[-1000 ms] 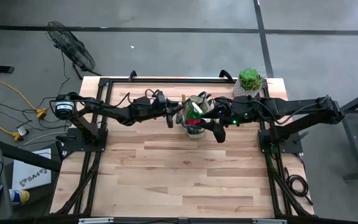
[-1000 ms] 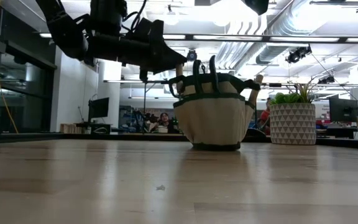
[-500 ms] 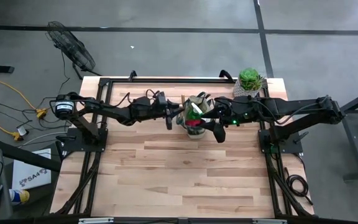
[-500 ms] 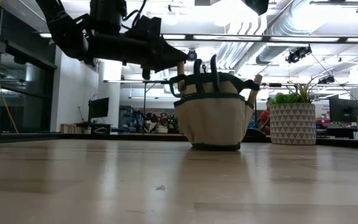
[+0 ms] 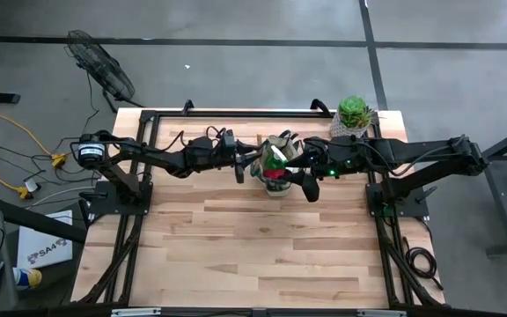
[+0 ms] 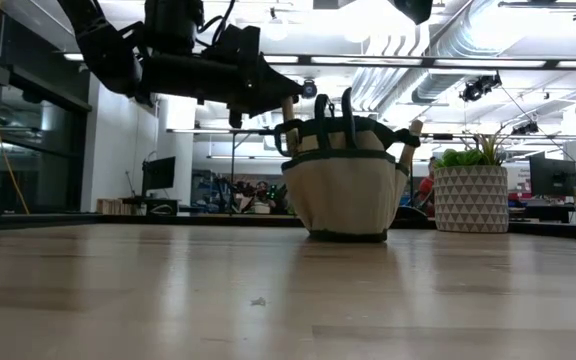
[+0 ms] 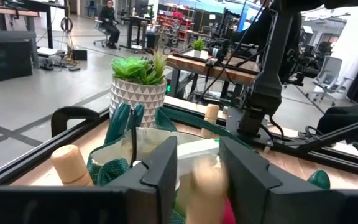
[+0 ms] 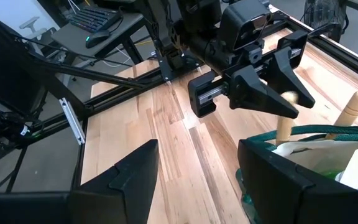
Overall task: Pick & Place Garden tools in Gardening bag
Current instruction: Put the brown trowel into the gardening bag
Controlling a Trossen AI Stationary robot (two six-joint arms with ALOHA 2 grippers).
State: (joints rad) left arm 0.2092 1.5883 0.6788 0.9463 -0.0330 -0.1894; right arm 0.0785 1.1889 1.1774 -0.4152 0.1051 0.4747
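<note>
High view: the gardening bag [image 5: 276, 165] stands at the far middle of the table [image 5: 236, 246], between the two arms; the left gripper [image 5: 246, 165] is at its left rim, the right gripper [image 5: 309, 185] just beside its right, nearer side; a red item [image 5: 275, 173] and other tools show inside, and the succulent [image 5: 354, 113] sits at the far right corner.

Low view: the left gripper [image 6: 286, 100] hangs over the bag's [image 6: 344, 190] rim, a wooden handle [image 6: 289, 113] just under its tip; compared with a second ago the bag has hardly moved.

Left wrist view: the fingers [image 7: 163, 167] now stand parted, a blurred wooden handle [image 7: 205, 183] loose between them over the bag [image 7: 110, 165]; they were tighter a moment ago, so I judge this tool is being released into the bag.

Right wrist view: the right gripper's [image 8: 197, 171] fingers stand wide and empty beside the bag [image 8: 316, 155]; the left gripper [image 8: 291, 102] shows above the handle [image 8: 284, 127].
</note>
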